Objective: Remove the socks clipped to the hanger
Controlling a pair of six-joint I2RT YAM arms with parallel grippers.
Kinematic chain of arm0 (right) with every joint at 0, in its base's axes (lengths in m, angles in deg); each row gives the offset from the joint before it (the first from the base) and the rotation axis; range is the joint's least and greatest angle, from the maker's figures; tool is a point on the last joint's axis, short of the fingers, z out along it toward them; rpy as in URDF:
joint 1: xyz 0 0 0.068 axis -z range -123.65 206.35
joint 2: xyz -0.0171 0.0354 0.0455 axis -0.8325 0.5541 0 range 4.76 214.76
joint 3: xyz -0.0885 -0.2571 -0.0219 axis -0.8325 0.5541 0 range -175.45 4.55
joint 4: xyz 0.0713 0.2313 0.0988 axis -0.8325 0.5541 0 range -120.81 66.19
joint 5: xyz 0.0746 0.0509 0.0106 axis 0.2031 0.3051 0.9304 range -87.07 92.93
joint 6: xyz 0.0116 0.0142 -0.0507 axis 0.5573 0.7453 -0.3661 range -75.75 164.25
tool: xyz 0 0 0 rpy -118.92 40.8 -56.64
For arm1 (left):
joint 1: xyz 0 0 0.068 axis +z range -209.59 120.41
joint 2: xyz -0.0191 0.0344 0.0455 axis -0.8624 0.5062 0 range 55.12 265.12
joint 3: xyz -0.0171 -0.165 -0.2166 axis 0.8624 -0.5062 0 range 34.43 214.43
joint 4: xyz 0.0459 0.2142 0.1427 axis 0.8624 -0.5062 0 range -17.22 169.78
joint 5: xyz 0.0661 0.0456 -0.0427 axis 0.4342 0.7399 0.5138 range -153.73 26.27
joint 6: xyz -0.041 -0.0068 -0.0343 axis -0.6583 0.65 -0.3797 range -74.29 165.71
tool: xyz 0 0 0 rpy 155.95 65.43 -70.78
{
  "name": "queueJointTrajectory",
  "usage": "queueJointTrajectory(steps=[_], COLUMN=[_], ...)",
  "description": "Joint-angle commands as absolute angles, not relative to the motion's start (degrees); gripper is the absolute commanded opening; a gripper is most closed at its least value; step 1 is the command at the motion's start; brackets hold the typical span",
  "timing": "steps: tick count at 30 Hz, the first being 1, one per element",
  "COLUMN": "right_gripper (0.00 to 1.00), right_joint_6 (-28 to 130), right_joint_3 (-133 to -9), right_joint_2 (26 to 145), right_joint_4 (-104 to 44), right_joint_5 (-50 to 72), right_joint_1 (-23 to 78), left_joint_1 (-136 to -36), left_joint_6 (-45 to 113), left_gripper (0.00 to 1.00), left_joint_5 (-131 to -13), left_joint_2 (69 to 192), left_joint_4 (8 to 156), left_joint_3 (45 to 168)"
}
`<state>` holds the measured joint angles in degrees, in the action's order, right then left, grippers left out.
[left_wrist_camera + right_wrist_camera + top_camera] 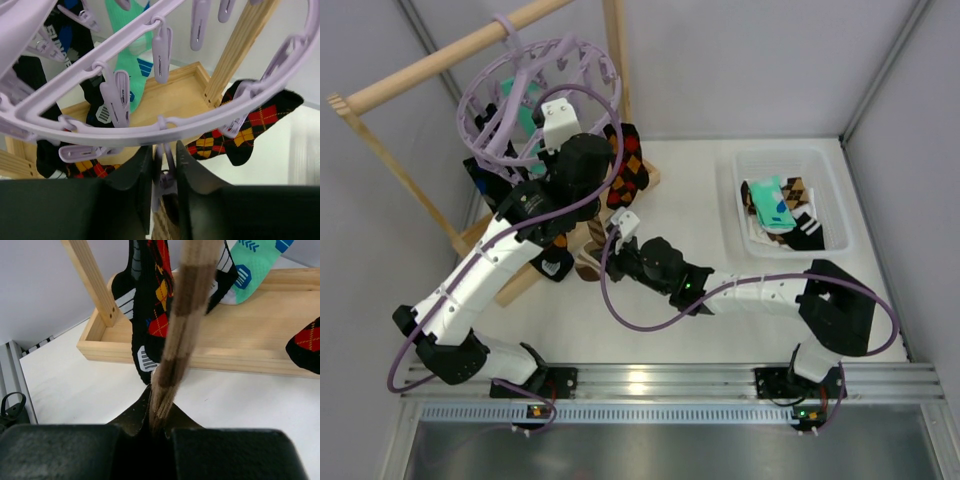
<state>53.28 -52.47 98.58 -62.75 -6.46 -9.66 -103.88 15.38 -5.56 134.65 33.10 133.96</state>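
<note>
The lavender hanger (470, 105) hangs from a wooden rod; its ring (150, 127) crosses the left wrist view. My left gripper (552, 125) is up at the ring, and its jaws (164, 152) are shut on a dangling clip (165, 182). Below that clip hangs the brown-cream striped sock (592, 250). My right gripper (620, 225) is shut on that sock's lower end (192, 300), its jaws (159, 415) pinched on the fabric. A black argyle sock (260, 120) (630, 165), a teal-mint sock (131, 65) and a black sock with white marks (142, 357) stay clipped.
The wooden rod frame (430, 70) carries the hanger; its base tray (260, 340) lies under the socks. A white bin (830, 190) at the right holds several loose socks (775, 205). White walls close in the table at the back and sides.
</note>
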Motion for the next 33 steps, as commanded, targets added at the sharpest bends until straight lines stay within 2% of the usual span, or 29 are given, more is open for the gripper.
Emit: queueJointTrajectory(steps=[1,3,4,7,8,10,11,12,14,15,18,20,23,24,30,33], right_gripper=[0.0,0.0,0.0,0.0,0.0,0.0,0.0,0.0,0.0,0.0,0.0,0.0,0.0,0.0,0.0,0.0], right_joint_6=[52.6,52.9,52.9,52.9,53.0,52.9,53.0,52.7,52.5,52.9,55.7,56.5,55.7,55.2,52.3,51.0], right_joint_3=[-52.5,-51.8,-50.8,-48.6,-47.9,-45.4,-44.5,-43.6,-42.4,-42.4,-43.0,-44.2,-48.9,-52.3,-63.5,-68.2], right_joint_2=[97.8,97.3,97.0,94.2,93.3,89.0,87.1,85.2,78.8,76.7,68.5,64.0,62.2,62.5,71.5,81.5], right_joint_4=[-65.4,-65.8,-66.0,-66.1,-65.9,-64.0,-62.9,-61.6,-54.0,-50.4,-38.7,-32.6,-21.6,-16.7,-7.7,-6.7], right_joint_5=[-6.1,-6.7,-6.8,-8.6,-10.1,-12.2,-14.9,-16.5,-23.1,-24.5,-26.0,-24.0,-20.6,-19.8,-15.1,-14.2], right_joint_1=[-11.1,-11.1,-11.1,-11.1,-11.1,-11.1,-11.1,-11.1,-11.0,-10.2,-4.8,-0.7,10.1,16.0,38.4,45.2], left_joint_1=[-103.7,-103.7,-103.6,-103.6,-103.6,-103.7,-103.7,-103.7,-103.7,-103.7,-103.7,-103.7,-103.7,-103.7,-103.8,-103.8], left_joint_6=[15.2,15.3,15.4,15.3,15.2,15.3,15.3,15.3,15.5,15.3,15.1,15.6,16.5,17.1,20.2,21.5], left_gripper=[0.18,0.06,0.04,0.03,0.05,0.14,0.28,0.37,0.49,0.59,0.72,0.77,0.91,0.98,0.98,0.98], left_joint_5=[-4.0,-3.9,-4.0,-4.8,-5.5,-8.4,-9.8,-10.6,-13.8,-14.9,-19.2,-22.6,-29.1,-30.8,-39.3,-41.5], left_joint_2=[134.6,134.7,134.7,134.3,134.1,133.5,133.4,133.1,132.6,132.3,130.9,129.3,126.4,125.7,116.2,109.3], left_joint_4=[34.7,34.6,34.6,34.6,34.7,34.6,34.8,34.8,34.8,34.8,34.9,34.7,34.6,34.6,34.3,34.2], left_joint_3=[134.8,134.9,134.9,134.8,134.8,134.5,134.3,134.1,133.4,133.0,131.9,130.9,129.3,127.9,118.0,113.7])
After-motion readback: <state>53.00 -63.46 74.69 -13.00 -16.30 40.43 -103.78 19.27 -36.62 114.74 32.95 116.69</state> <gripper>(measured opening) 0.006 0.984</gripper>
